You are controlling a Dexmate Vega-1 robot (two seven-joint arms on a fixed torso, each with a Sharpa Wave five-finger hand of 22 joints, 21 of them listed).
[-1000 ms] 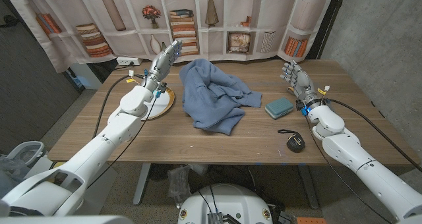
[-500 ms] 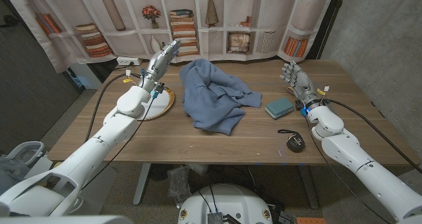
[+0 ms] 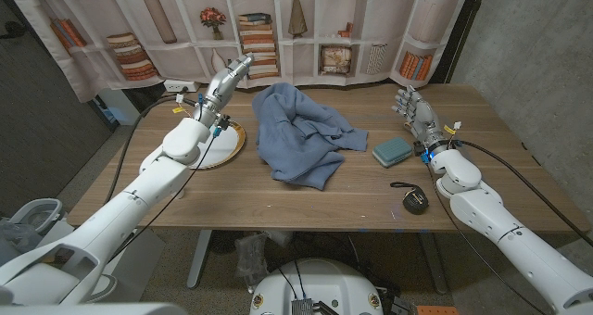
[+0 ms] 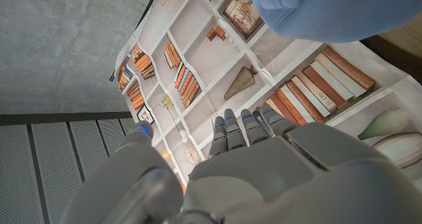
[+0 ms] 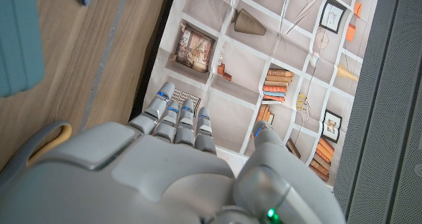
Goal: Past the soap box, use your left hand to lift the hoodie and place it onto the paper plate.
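Counter (image 3: 278, 199): approach step, left robot hand (image 3: 228, 81) open and empty beside hoodie (image 3: 301, 134); next it must reach over and grip cloth.

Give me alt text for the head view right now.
A blue hoodie lies crumpled mid-table, between a paper plate and a teal soap box. The left hand is raised open beyond the plate, apart from the hoodie. The right hand stands open past the soap box, with a small black gadget nearer the table's front edge.

no readable text, labels, brands or numbers, printed book spines on the backdrop too small
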